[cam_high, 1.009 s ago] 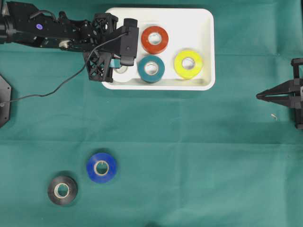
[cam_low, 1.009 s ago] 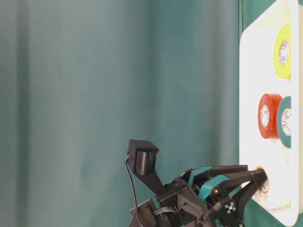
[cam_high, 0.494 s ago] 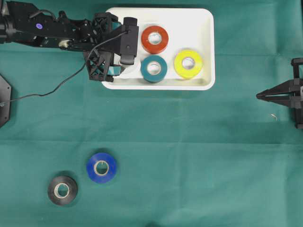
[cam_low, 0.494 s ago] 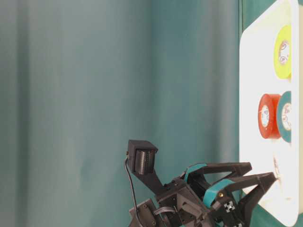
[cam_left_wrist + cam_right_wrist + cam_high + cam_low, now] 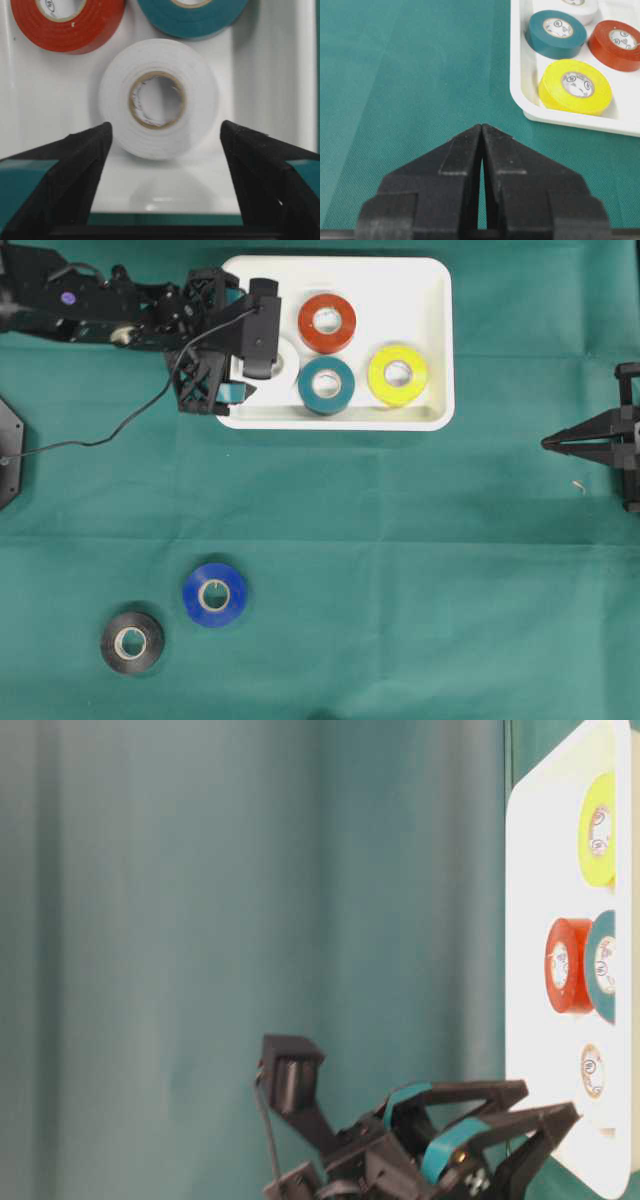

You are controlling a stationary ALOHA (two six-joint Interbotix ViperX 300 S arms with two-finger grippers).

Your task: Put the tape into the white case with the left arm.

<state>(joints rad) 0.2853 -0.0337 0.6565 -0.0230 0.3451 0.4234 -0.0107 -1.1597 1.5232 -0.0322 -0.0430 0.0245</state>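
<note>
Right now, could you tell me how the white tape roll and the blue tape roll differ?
The white tape roll lies inside the white case, next to the teal and red rolls; the blue tape roll lies outside it on the green cloth. The open left gripper sits just at the white roll, while neither gripper is near the blue one. Both lie flat, hole up.

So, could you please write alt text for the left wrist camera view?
A white tape roll lies flat in the white case, between the open left gripper fingers, which do not touch it. A red roll and a teal roll lie beyond it.
</note>
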